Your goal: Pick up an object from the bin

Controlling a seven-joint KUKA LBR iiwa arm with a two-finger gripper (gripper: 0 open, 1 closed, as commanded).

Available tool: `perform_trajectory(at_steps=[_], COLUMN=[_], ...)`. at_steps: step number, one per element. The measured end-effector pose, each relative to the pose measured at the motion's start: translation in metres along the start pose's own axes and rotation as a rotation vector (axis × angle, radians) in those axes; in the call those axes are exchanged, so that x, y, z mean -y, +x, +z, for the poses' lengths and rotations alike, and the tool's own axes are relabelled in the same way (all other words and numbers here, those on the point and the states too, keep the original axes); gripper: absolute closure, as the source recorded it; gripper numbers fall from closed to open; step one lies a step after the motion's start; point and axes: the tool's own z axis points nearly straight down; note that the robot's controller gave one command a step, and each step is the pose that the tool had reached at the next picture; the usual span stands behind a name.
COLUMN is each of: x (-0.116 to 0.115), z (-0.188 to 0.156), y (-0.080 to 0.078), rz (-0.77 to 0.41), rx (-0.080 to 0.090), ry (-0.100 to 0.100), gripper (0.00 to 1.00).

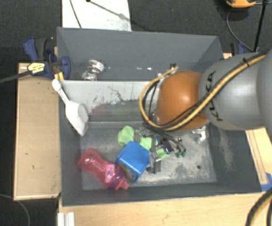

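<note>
Hovering low over 1 small bright-green piece (160, 150) on the bin (126, 48) floor's middle, just right of 1 blue cube (133, 158), pincer (163, 154) beneath orange wrist cover (180, 98), arm (242, 93) angled downward, pincer's spread: cannot tell.

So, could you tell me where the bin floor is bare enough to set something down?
The bin floor is bare right of the gripper, toward the right wall, with a smaller patch between the white scoop and the green lump. The middle is crowded: blue block and pink bottle lie left of the gripper.
</note>
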Motion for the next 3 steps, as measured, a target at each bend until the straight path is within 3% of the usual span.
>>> perform_trajectory(at_steps=[1,2,3], x=[-0.03,-0.042,-0.028], z=[-0.003,0.028,0.028], y=[0.015,-0.003,0.011], rz=[0.05,-0.211,-0.22], rx=[0.008,0.013,0.038], ry=[0.003,0.006,-0.006], gripper=[0.0,0.0,1.0])
